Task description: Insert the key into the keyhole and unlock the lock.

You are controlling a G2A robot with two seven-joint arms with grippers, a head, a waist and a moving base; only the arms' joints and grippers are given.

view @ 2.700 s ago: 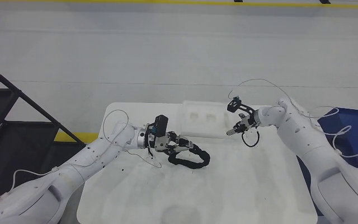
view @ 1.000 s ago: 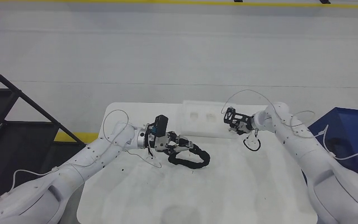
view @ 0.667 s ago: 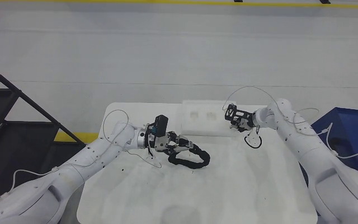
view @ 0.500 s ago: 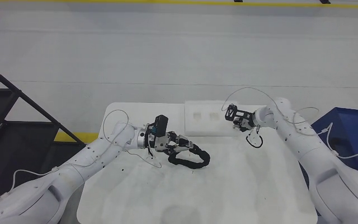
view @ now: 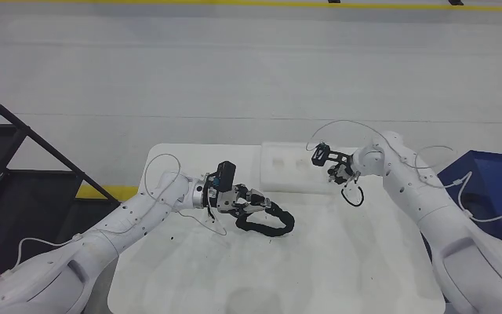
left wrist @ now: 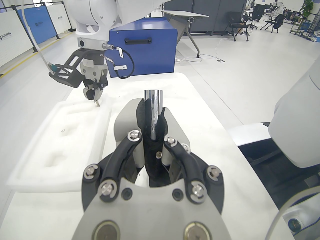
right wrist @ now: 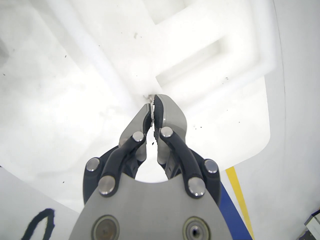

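The lock is a black cable loop [view: 267, 222] with a chrome cylinder [left wrist: 153, 101]. My left gripper [view: 249, 206] is shut on it at the table's middle, and the cylinder's end sticks out past the fingertips [left wrist: 150, 106]. My right gripper [view: 332, 176] hangs over the near right corner of the white foam tray [view: 286, 169]. It is shut on a small metal key [right wrist: 151, 106], whose tip [left wrist: 97, 104] points down and touches or nearly touches the foam. The two grippers are well apart.
The foam tray [right wrist: 200, 51] has several rectangular recesses, and a small ring lies in one [left wrist: 63, 130]. A blue cabinet [left wrist: 147, 48] stands beyond the table's right edge. A black frame [view: 39, 149] stands off the left side. The near half of the table [view: 314, 267] is bare.
My right gripper has turned and shifted slightly left and toward the far side, over the foam tray's corner, and has closed on the key. The left arm and lock have stayed still.
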